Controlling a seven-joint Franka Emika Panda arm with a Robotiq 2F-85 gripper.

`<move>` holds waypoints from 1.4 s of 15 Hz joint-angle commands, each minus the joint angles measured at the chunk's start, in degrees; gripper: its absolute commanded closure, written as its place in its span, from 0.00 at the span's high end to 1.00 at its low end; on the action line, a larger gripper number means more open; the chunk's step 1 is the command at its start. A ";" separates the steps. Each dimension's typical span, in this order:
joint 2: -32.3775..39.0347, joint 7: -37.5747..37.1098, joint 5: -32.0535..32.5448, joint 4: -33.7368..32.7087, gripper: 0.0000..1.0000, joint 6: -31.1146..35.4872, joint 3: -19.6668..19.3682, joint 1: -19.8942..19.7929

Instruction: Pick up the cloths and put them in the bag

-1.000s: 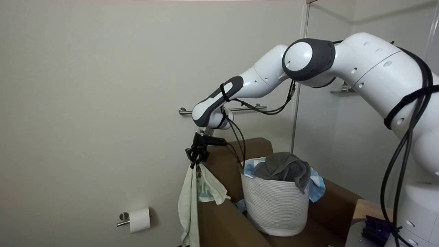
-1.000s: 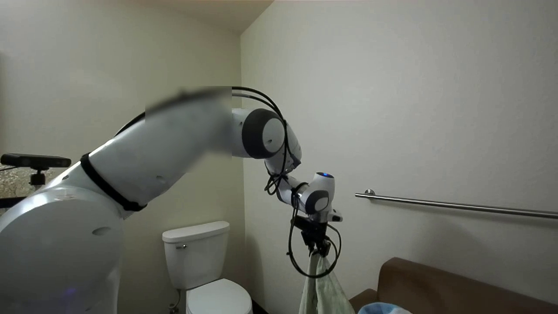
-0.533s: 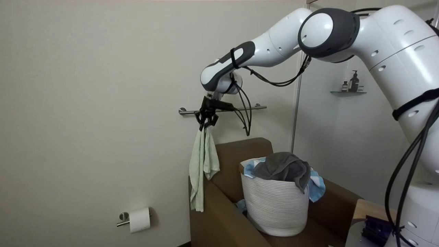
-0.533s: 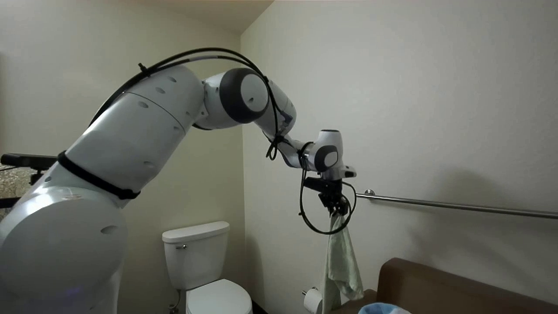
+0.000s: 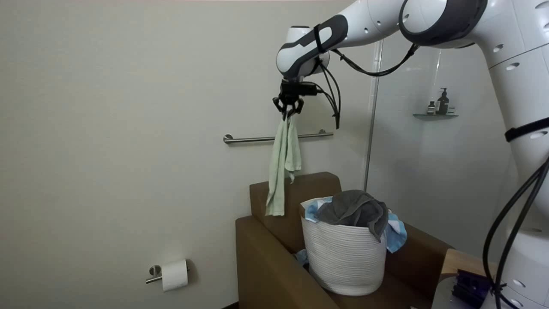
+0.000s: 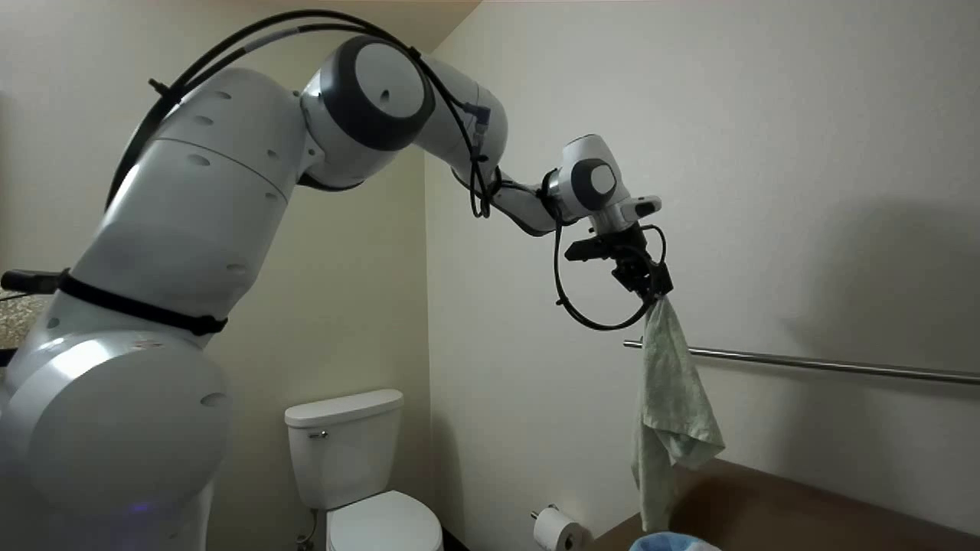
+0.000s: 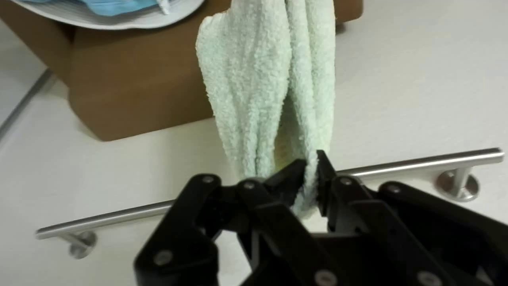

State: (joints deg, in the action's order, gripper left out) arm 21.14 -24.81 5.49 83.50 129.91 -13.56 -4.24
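My gripper (image 5: pixel 288 114) is shut on a pale green cloth (image 5: pixel 279 167), which hangs down in folds. In the wrist view the cloth (image 7: pixel 258 79) runs up between the two black fingers (image 7: pixel 326 174). In an exterior view the cloth (image 6: pixel 675 405) hangs in front of the wall bar, its lower end before the brown chair. The white woven bag (image 5: pixel 347 257) stands on the chair, right of and below the gripper. A grey cloth (image 5: pixel 356 210) and blue-and-white cloths (image 5: pixel 395 236) fill its top and drape over the rim. Its rim (image 7: pixel 131 26) shows in the wrist view.
A metal towel bar (image 5: pixel 253 140) is fixed to the wall behind the cloth. The brown chair (image 5: pixel 274 270) has raised arms and back around the bag. A paper roll (image 5: pixel 174 275), a toilet (image 6: pixel 344 436) and a glass shelf with bottles (image 5: pixel 442 103) are farther off.
The gripper has risen and moved toward the bag's side with the green cloth in it. The cloth has lifted off the chair arm and now hangs free. The bag has not moved.
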 commanded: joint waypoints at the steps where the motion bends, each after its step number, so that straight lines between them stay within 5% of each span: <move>1: -4.37 -6.65 5.70 -0.41 0.08 -9.59 -3.78 -0.56; 13: -3.32 -17.90 9.18 -1.72 0.07 -38.45 -8.81 -9.21; 14: -2.86 -19.20 8.76 -1.65 0.32 -40.81 -8.85 -9.71; 16: -1.27 -19.88 7.93 -1.54 0.37 -45.12 -8.34 -10.57; 21: 5.61 -18.77 7.04 -1.62 0.68 -47.19 -7.07 -11.12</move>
State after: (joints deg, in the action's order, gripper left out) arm 22.90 -42.52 13.65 82.36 83.97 -22.05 -14.25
